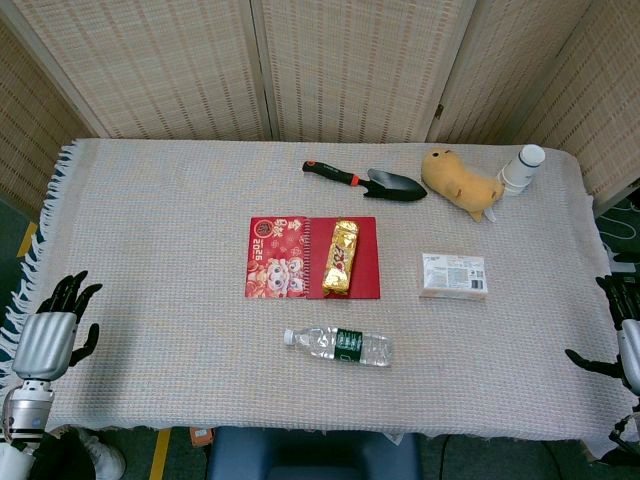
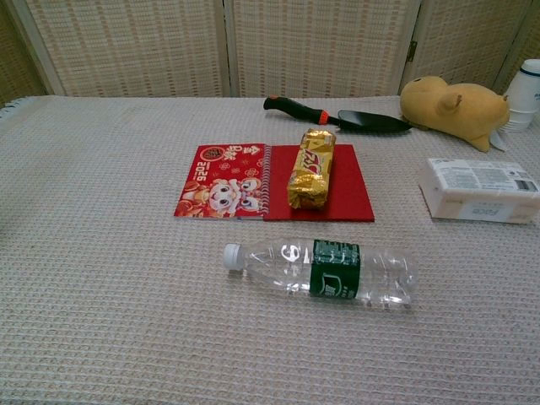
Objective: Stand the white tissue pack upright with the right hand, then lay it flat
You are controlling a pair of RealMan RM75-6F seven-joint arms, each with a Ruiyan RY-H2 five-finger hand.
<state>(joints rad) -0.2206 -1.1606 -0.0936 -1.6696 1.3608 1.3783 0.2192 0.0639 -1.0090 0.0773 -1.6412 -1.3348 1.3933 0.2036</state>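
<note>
- White tissue pack (image 1: 455, 275) flat on woven cloth surface (image 1: 150, 260), right of red booklet (image 1: 312, 258).
- Woven screen panels (image 1: 350, 60) behind.
- Left hand (image 1: 55, 325), right hand (image 1: 625, 330): fingers spread, empty, at surface edges.

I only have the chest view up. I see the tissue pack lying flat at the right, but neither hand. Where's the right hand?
Observer: The head view shows the right hand at the table's right edge, nearer the robot than the white tissue pack, not touching it.
Operator: Is it holding anything?
Observer: No, its fingers are apart and it holds nothing.
Operator: And the left hand?
Observer: The left hand sits at the table's left edge, fingers spread, holding nothing.
</note>
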